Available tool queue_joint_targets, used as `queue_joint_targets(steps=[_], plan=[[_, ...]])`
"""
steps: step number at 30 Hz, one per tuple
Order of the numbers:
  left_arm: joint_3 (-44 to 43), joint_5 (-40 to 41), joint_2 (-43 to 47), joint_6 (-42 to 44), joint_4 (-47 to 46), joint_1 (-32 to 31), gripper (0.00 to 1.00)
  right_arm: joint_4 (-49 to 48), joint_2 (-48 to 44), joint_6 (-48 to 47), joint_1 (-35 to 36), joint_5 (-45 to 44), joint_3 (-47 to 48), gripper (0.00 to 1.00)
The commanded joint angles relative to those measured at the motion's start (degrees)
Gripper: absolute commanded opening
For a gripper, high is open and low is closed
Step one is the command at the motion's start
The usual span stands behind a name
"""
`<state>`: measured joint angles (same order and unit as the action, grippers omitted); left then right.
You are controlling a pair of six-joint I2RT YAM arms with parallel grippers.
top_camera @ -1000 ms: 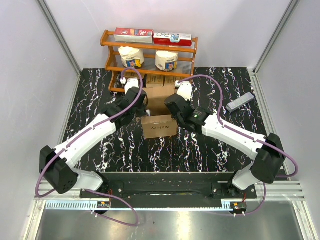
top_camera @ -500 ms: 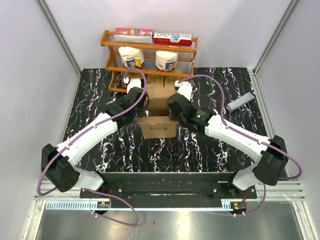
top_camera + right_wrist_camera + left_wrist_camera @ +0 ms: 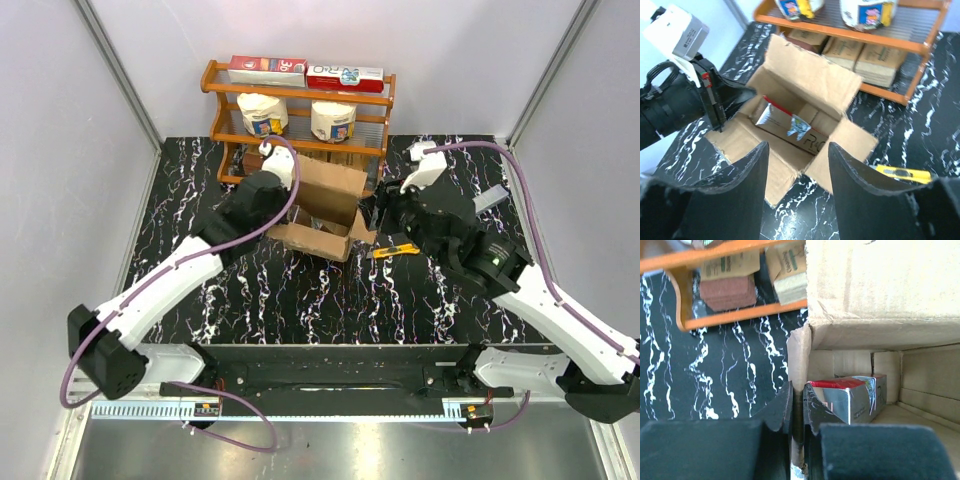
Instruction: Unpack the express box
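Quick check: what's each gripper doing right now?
Left gripper: closed, pinching a cardboard edge of the express box.
Right gripper: open, holding nothing, above the box.

Beyond my right gripper [image 3: 797, 147], black-fingered, the plain brown box [image 3: 812, 82] shows a red-and-silver packet [image 3: 782, 120]. Right of the gripper, a yellow cutter [image 3: 902, 173] lies on the black table [image 3: 950, 100], veined white. Farther ahead I see the orange rack [image 3: 920, 45] holding brown cartons [image 3: 880, 67].

The express box [image 3: 810, 85] is matt, rough brown cardboard; inside it, a glossy foil packet [image 3: 784, 123]; behind it, a smooth wooden rack [image 3: 840, 33].
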<state>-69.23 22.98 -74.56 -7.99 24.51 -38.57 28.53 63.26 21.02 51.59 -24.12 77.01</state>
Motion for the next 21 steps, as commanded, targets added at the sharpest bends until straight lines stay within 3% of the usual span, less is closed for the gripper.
queue_joint_targets(steps=[1, 7, 16, 21], plan=[[4.09, -7.15, 7.23, 12.89, -16.31, -0.28, 0.00, -4.27, 0.10, -6.16, 0.44, 11.09, -2.13, 0.54], [13.94, -10.85, 13.65, 23.36, -28.89, -0.37, 0.00, -6.47, 1.07, -4.58, 0.44, 17.16, -5.64, 0.51], [19.74, -12.53, 16.29, 33.29, -34.43, -1.51, 0.00, -10.43, 4.06, -7.57, 0.53, 29.82, -9.16, 0.49], [19.66, -11.04, 16.38, 41.29, -35.32, -3.35, 0.00, -14.73, 6.16, -7.83, 0.53, 31.06, -12.50, 0.53]])
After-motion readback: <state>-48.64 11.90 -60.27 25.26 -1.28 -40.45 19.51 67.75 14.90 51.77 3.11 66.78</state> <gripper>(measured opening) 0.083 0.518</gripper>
